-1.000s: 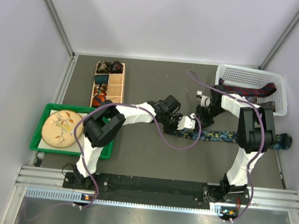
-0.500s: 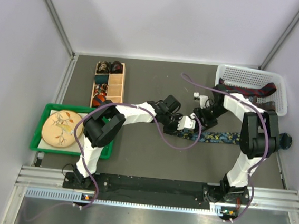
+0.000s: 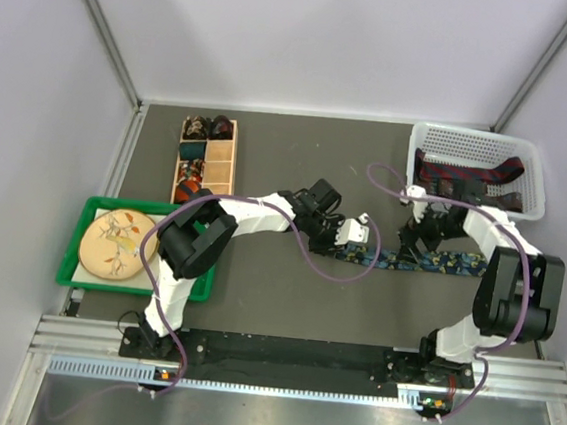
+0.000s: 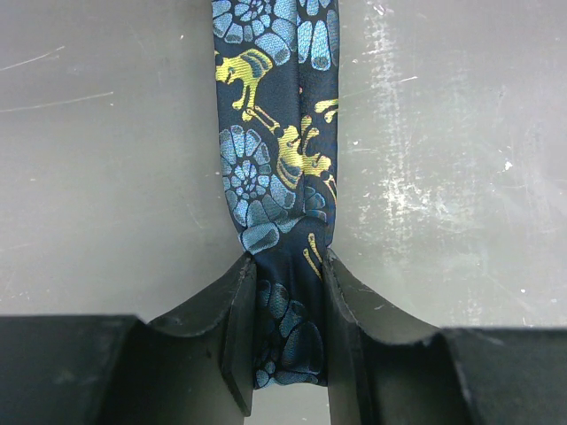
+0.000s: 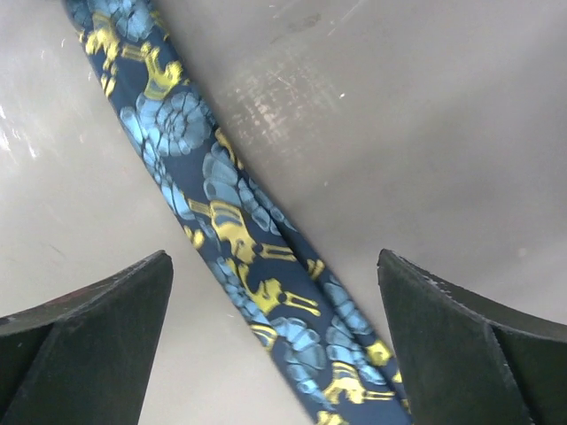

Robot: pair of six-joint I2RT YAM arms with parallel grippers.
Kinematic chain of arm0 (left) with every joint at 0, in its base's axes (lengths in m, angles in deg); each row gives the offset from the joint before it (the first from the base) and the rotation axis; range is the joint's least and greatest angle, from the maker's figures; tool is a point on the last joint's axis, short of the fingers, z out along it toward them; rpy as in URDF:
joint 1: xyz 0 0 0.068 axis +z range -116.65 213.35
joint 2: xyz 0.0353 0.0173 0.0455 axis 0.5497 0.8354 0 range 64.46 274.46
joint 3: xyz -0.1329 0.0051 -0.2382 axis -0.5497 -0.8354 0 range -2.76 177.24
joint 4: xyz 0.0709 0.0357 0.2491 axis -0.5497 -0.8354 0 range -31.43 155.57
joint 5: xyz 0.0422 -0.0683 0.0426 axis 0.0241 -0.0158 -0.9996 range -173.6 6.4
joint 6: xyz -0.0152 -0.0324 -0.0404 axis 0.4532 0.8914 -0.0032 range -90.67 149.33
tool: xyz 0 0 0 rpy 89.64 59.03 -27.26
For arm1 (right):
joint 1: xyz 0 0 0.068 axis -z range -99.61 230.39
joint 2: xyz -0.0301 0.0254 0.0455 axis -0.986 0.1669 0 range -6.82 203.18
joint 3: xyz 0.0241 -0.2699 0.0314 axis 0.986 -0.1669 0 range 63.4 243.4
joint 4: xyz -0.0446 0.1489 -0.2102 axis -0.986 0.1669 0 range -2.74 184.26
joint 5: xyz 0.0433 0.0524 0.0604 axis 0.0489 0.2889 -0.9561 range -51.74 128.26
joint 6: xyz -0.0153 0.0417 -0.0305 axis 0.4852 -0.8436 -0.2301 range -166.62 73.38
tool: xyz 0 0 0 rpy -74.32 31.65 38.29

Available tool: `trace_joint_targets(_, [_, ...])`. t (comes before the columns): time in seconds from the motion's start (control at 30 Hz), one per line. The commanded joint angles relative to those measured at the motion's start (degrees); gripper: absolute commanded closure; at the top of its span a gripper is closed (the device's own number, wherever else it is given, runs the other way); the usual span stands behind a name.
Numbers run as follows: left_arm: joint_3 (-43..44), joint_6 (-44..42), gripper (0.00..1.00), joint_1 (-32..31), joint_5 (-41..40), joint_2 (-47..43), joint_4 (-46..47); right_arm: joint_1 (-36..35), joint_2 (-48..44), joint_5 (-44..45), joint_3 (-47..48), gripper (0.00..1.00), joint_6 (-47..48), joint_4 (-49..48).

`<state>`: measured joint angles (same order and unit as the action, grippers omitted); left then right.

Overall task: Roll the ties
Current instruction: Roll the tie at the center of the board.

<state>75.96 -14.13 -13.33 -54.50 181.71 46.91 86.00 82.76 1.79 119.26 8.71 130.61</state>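
Stock as I see it from my station:

1. Left gripper (image 4: 288, 354): narrow set, the two black fingers (image 4: 235, 336) pressed against both edges of the blue tie (image 4: 275, 168). I count this as a firm pinch on the tie's slim end.
2. Blue tie: navy cloth printed with pale blue spiral rosettes and yellow figures. From the left fingertips it runs straight away, flat on the grey table (image 3: 286, 293). A lengthwise fold line shows just ahead of the tips.
3. Right gripper (image 5: 275, 301): spread wide. Its fingers (image 5: 89, 328) stand one on each side of the same tie, which crosses the gap between them on a slant. Neither finger touches the cloth; the tie lies on the table under the gap.
4. White basket (image 3: 476, 146): beyond the right fingers, well apart from them. One dark red and navy tie (image 3: 468, 175) is draped inside.
5. Wooden divided box (image 3: 223, 162): well off to the side of the left fingers, away from the right gripper. Small coiled ties (image 3: 192, 169) sit in several compartments; I cannot tell their patterns.
6. Green tray (image 3: 82, 273): on that same side, farther from the left fingers than the box. It bears a round pale plate (image 3: 115, 245) with a leafy design.
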Motion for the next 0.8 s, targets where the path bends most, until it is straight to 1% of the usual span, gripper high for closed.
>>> trace_joint_targets(0.0, [-2.0, -0.7, 0.91, 1.5, -4.7, 3.1, -8.8, 2.2, -6.0, -11.3, -3.6, 0.02, 21.5, -1.3])
trace_joint_targets(0.03, [-1.9, -0.6, 0.91, 1.6, -4.5, 3.2, -8.9, 2.2, -6.7, -11.7, -5.6, 0.02, 27.7, -0.9])
trace_joint_targets(0.13, [-1.4, -0.6, 0.91, 1.8, -4.3, 3.6, -9.1, 2.0, -9.2, -13.2, -9.2, 0.01, 33.9, -2.2])
trace_joint_targets(0.23, [-1.2, -0.3, 0.91, 2.0, -4.2, 3.7, -9.0, 1.8, -10.3, -14.3, -12.2, 0.05, 41.0, -0.9])
trace_joint_targets(0.27, [-1.1, -0.1, 0.91, 2.0, -4.1, 3.8, -9.1, 1.6, -11.7, -14.2, -13.5, 0.08, 43.2, -0.9])
trace_joint_targets(0.3, [-1.0, -0.1, 0.91, 2.1, -4.1, 3.8, -9.1, 1.7, -12.6, -13.9, -14.9, 0.09, 45.9, -2.6])
trace_joint_targets(0.33, [-0.8, 0.0, 0.91, 2.1, -4.1, 3.9, -9.3, 1.5, -13.3, -13.5, -17.9, 0.11, 46.5, -4.1])
trace_joint_targets(0.37, [-0.8, 0.0, 0.91, 2.2, -4.1, 3.9, -9.3, 1.3, -13.6, -12.4, -19.1, 0.13, 47.3, -5.7])
trace_joint_targets(0.43, [-0.6, 0.0, 0.91, 2.2, -4.0, 4.1, -9.3, 1.0, -13.6, -11.8, -21.1, 0.14, 48.2, -9.7])
trace_joint_targets(0.5, [-0.6, 0.0, 0.91, 2.2, -4.0, 4.1, -9.5, -0.6, -12.3, -10.5, -21.3, 0.16, 45.7, -12.7])
trace_joint_targets(0.53, [-0.6, 0.0, 0.91, 2.1, -3.9, 4.1, -9.4, -0.9, -12.0, -9.3, -21.6, 0.17, 44.8, -15.6])
trace_joint_targets(0.57, [-0.6, 0.0, 0.91, 2.2, -3.9, 4.1, -9.5, -1.3, -11.7, -8.8, -21.7, 0.19, 44.3, -16.7])
trace_joint_targets(0.7, [-0.3, 0.2, 0.91, 2.4, -4.1, 4.2, -9.4, -2.3, -11.3, -6.9, -22.7, 0.24, 47.1, -17.5])
trace_joint_targets(0.73, [-0.1, 0.3, 0.91, 2.4, -4.2, 4.3, -9.5, -2.9, -11.5, -5.9, -24.1, 0.25, 47.2, -19.5])
trace_joint_targets(0.77, [-0.1, 0.3, 0.91, 2.5, -4.3, 4.3, -9.6, -3.1, -11.5, -5.4, -24.6, 0.29, 47.4, -19.5])
